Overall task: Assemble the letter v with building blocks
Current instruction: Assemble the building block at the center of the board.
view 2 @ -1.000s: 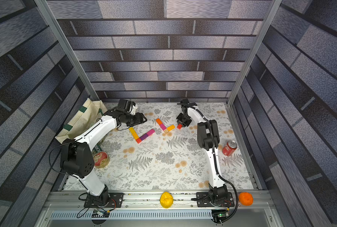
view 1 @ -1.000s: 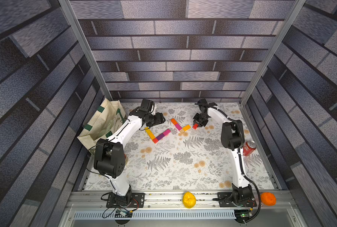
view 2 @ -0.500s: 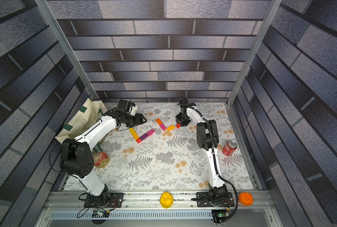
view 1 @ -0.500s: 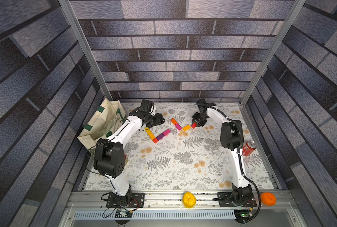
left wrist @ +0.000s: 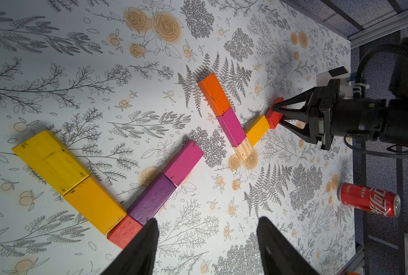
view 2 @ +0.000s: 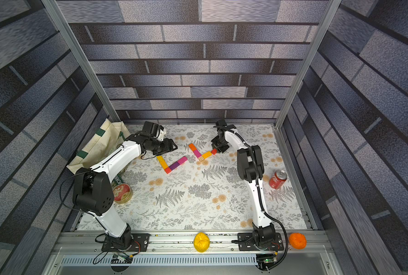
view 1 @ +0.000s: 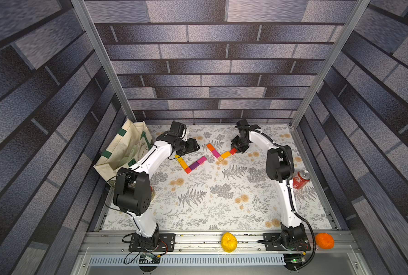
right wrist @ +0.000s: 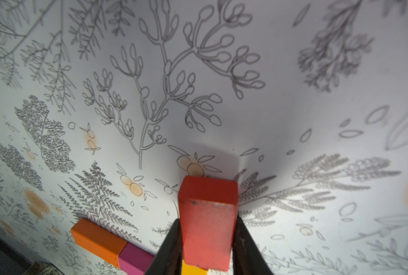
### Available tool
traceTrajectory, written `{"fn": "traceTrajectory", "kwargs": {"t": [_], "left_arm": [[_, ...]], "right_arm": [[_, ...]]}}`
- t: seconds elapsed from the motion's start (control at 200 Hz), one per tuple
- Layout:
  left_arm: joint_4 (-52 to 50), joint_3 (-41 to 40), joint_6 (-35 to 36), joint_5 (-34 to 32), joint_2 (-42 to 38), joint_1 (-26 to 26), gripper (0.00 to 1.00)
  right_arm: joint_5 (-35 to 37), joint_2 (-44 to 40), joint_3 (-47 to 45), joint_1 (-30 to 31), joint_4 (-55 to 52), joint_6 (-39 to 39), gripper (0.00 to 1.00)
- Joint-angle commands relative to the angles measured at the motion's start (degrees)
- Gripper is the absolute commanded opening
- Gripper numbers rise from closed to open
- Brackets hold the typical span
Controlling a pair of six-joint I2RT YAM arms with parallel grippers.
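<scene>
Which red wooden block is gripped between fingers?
The red wooden block beside the small amber block, between the fingers of the right gripper; the other red block lies free.

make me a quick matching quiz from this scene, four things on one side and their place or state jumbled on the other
1 right claw
2 left claw
3 wood cube
4 soda can

a beside the right arm
b open, holding nothing
c at the tip of a v
d shut on a red block

Pairs: 1-d, 2-b, 3-c, 4-a
</scene>
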Motion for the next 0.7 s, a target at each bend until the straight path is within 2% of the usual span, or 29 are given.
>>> {"fn": "traceTrajectory", "kwargs": {"t": [0.0, 0.386, 0.696], "left_arm": [[0.53, -1.10, -0.47, 1.05, -2.65, 0.34, 0.68], [0.84, -1.56, -0.87, 0.94, -2.54, 0.41, 0.68], [0.84, -1.64, -0.85, 0.84, -2.63, 0.45, 0.70]], "right_arm": [[1.15, 3.02, -2.22, 0.70, -0.78, 2.58, 0.20], [0.97, 2.75, -3.97, 0.88, 0.15, 4.79, 0.21], [0.96, 2.58, -5.23, 1.06, 0.70, 5.45, 0.30]]}}
